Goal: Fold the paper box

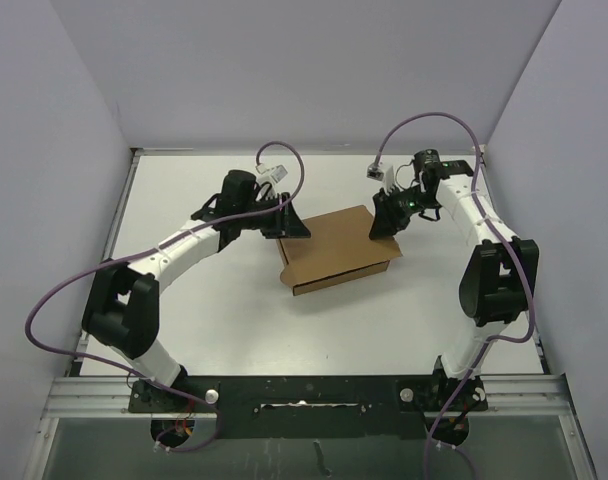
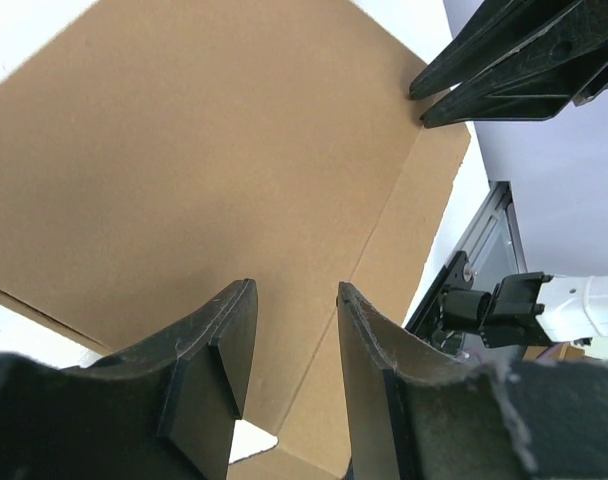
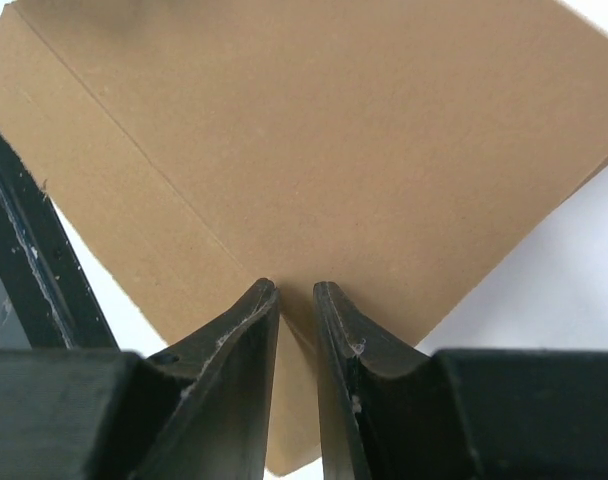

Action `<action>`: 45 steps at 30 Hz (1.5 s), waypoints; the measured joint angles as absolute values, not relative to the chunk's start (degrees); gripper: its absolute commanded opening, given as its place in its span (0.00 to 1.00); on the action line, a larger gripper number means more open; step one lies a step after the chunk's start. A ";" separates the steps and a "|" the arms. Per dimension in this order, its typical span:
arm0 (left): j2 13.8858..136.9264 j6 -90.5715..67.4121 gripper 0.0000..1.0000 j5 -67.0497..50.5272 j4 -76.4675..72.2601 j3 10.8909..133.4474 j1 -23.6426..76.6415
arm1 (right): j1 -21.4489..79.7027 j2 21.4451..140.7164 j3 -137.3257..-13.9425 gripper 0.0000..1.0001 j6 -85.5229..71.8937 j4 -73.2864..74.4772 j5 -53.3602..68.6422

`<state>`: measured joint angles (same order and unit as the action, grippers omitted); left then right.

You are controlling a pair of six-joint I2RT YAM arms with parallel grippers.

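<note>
Left gripper, jaws partly spread, and right gripper, jaws nearly together with any pinch impossible to tell, meet the paper box at its 10 and 2 o'clock corners, mid-table.

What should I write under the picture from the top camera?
The left gripper and right gripper flank the brown paper box from opposite ends.

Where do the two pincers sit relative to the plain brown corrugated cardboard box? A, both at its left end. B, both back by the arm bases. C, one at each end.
C: the left pincer is at the left end of the brown cardboard box, the right pincer at its right end.
</note>
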<state>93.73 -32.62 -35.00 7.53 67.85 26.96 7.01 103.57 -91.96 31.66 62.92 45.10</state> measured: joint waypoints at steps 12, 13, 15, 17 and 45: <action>93.73 -33.95 0.36 -34.28 7.46 61.45 28.97 | 7.01 103.26 -81.73 0.23 32.03 59.61 44.51; 93.73 -34.06 0.36 -34.11 7.44 61.12 29.15 | 7.01 103.26 -81.21 0.23 32.03 59.24 44.49; 93.73 -34.11 0.36 -33.71 7.29 60.64 29.34 | 6.98 103.28 -80.55 0.23 32.05 58.72 44.47; 93.73 -34.15 0.36 -33.21 7.14 59.88 29.58 | 6.83 103.28 -80.18 0.23 32.08 58.04 44.45; 96.55 -34.26 0.37 -30.39 7.07 57.34 29.71 | 0.08 106.41 -77.67 0.27 31.40 53.76 50.96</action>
<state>96.55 -34.26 -30.39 7.07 57.34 29.71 0.08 106.41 -77.67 31.40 53.76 50.96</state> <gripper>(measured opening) 0.367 0.267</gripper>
